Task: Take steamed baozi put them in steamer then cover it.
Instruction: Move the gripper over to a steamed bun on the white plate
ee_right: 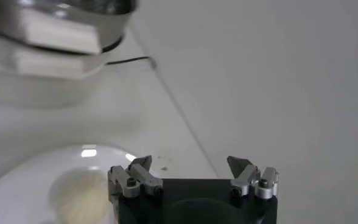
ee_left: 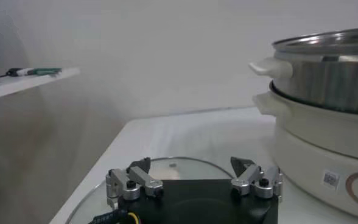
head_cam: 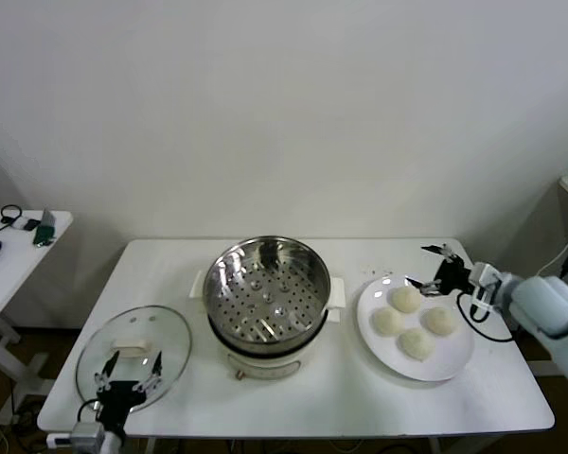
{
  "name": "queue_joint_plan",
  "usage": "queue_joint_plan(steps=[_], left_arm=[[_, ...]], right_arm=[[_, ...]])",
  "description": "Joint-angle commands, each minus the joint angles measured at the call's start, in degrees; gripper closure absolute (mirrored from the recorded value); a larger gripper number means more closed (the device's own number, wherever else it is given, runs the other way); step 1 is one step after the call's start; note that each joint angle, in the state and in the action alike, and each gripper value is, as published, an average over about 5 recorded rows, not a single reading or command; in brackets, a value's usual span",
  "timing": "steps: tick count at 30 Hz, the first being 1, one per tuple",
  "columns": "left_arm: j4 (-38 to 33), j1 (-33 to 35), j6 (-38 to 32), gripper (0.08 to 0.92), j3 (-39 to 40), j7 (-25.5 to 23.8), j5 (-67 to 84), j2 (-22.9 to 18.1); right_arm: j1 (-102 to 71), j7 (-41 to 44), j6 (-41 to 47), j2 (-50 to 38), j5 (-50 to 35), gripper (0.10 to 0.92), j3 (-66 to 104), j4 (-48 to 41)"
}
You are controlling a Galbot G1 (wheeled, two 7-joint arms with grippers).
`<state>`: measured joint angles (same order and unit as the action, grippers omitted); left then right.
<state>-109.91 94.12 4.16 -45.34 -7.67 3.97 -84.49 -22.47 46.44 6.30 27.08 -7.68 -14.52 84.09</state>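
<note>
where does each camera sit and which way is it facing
Head view: on the robot's head, looking forward and down at the white table, steamer, glass lid and four baozi on a plate; both arms show.
Left wrist view: behind the open left tool, over the lid, facing the wall, with the steamer at the right edge.
Right wrist view: behind the open right tool, over the plate and one baozi.
Both wrist views show the steamer.

A flat white round plate (head_cam: 454,364) sits on a white rectangular table (head_cam: 360,407); a smaller white side table (head_cam: 9,260) holds small gadgets.
</note>
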Motion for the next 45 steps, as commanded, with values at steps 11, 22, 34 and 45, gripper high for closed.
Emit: queue_joint_plan(steps=[11, 22, 34, 45], left_arm=[[0.93, -1.25, 0.30, 0.177, -0.34, -0.44, 0.32, 0.48], [0.58, -2.60, 1.25, 0.177, -2.00, -1.22, 1.07, 0.41], [1.59, -2.31, 0.86, 0.177, -2.74, -1.08, 1.58, 0.73], [2.34, -2.37, 0.49, 0.177, -2.73, -1.01, 1.56, 0.79]], right_arm=[[58.83, 22.32, -4.02, 9.77, -3.71, 0.203, -65.76, -19.71], [47.17, 17.63, -0.31, 20.66, -2.95, 0.203, -64.06, -29.02], [36.17, 13.54, 1.44, 24.22, -1.84, 0.203, -54.52, -34.88], [32.07, 11.68, 1.78, 26.27, 0.39, 0.203, -50.11, -38.68]])
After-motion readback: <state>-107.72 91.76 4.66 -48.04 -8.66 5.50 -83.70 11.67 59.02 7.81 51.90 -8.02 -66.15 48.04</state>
